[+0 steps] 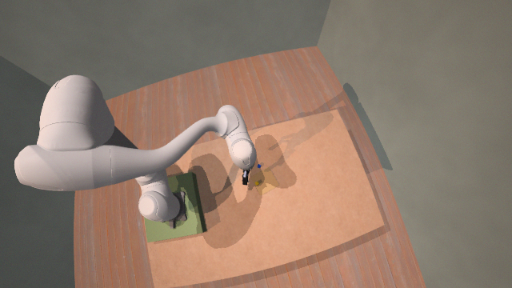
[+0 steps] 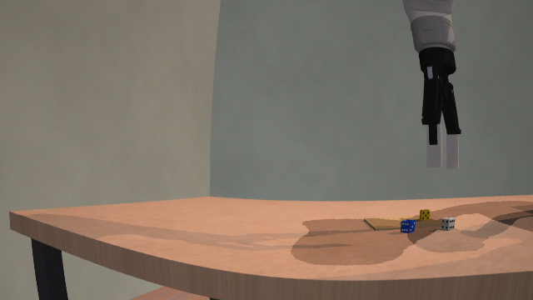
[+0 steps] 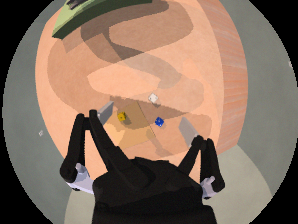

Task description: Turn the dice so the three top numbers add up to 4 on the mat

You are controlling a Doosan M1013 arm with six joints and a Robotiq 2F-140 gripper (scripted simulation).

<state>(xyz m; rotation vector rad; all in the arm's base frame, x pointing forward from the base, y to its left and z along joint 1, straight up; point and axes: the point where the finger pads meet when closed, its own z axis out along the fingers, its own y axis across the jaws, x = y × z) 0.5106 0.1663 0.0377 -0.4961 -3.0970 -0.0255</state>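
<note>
The yellow mat (image 1: 269,187) (image 2: 381,224) (image 3: 132,137) lies flat on the table. The yellow die (image 1: 258,183) (image 2: 425,215) (image 3: 121,116) sits on the mat. The blue die (image 1: 259,166) (image 2: 407,226) (image 3: 159,121) lies on the table just off the mat's edge. The white die (image 2: 448,223) (image 3: 153,98) lies off the mat too; the arm hides it in the top view. The top numbers are too small to read surely. My gripper (image 1: 245,178) (image 2: 443,162) (image 3: 147,115) is open and empty, high above the dice.
The arm's green base block (image 1: 192,222) (image 3: 107,14) stands on the table (image 1: 320,200) (image 2: 166,233), well to one side of the mat. The arm (image 1: 132,160) reaches over from that side. Its shadows fall across the dice and part of the mat.
</note>
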